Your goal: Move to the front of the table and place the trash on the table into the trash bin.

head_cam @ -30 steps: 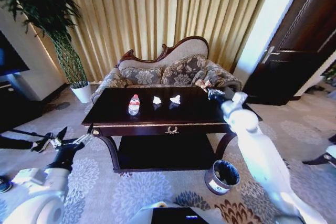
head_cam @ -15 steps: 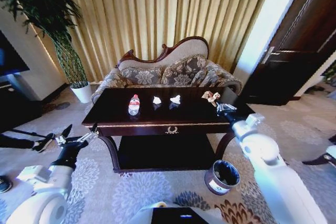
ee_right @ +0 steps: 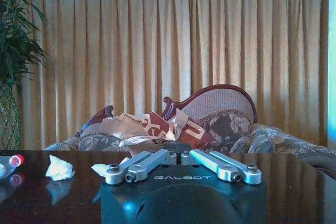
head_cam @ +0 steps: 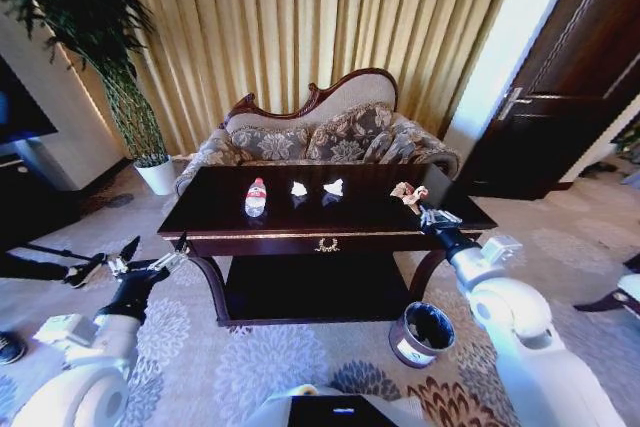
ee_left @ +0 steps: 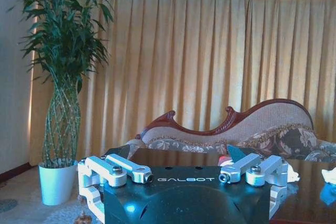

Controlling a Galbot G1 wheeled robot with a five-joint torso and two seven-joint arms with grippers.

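Observation:
The dark glossy table (head_cam: 370,219) stands straight ahead. On it lie a small clear bottle (head_cam: 256,197) with a red cap and two white paper wads (head_cam: 299,190) (head_cam: 334,188). Over the table's right front part, my right gripper (head_cam: 425,207) is shut on a crumpled brown, red and white paper wad (head_cam: 406,191). The right wrist view shows the fingers (ee_right: 152,162) closed together under that wad (ee_right: 152,128), with the bottle (ee_right: 7,165) and a white wad (ee_right: 59,168) farther along the tabletop. The round dark trash bin (head_cam: 422,334) sits on the carpet below the right arm. My left gripper (head_cam: 150,255) is open, left of the table (ee_left: 173,156).
A patterned sofa (head_cam: 320,137) stands behind the table. A tall plant in a white pot (head_cam: 155,175) is at the back left, and a dark door (head_cam: 560,97) at the right. Dark furniture (head_cam: 25,197) lines the left wall. Patterned carpet lies open in front.
My right arm has drawn back toward me and to the right, carrying the brown wad from the table's far right part to its right front. The left arm barely shifted.

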